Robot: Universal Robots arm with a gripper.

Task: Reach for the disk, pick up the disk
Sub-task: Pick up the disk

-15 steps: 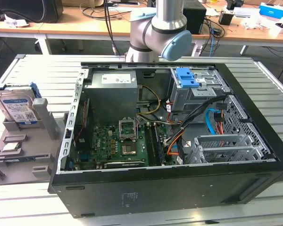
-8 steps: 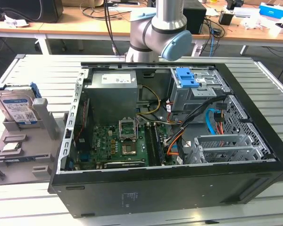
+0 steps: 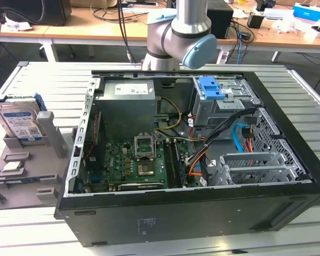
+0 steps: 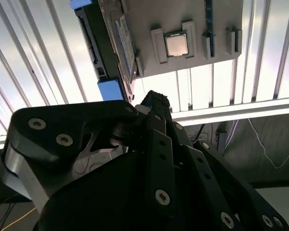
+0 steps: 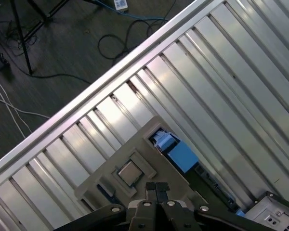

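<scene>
Pale, ribbed metal tabletop (image 3: pixel 42 80), glinting under the room lights in both wrist views. Carries an open black computer case (image 3: pixel 192 213) in the middle, with a green board, bundled cables and a blue latch (image 3: pixel 210 88) atop a grey cage laid bare inside. At the exterior view's left, apart from the case, a grey holder (image 3: pixel 49 136) lying on the slats. Standing on edge in that holder, the disk (image 3: pixel 20 124), white-and-blue label facing out, blue rails along its sides. Just beside it, set in a shallow recess of the same holder, a small square chip (image 3: pixel 10 166). Behind the case, the grey arm (image 3: pixel 184 37) with a pale blue cap, rising out of frame. Beyond that, wooden desks (image 3: pixel 96 29) strewn with cables and boxes. In the first wrist view, the tool (image 5: pixel 156 185) clenched on nothing, fingertips pressed together, clear of the disk and touching neither holder nor chip. Past the tabletop's edge there, a dark floor (image 5: pixel 62 48) with loose cables trailing across.
</scene>
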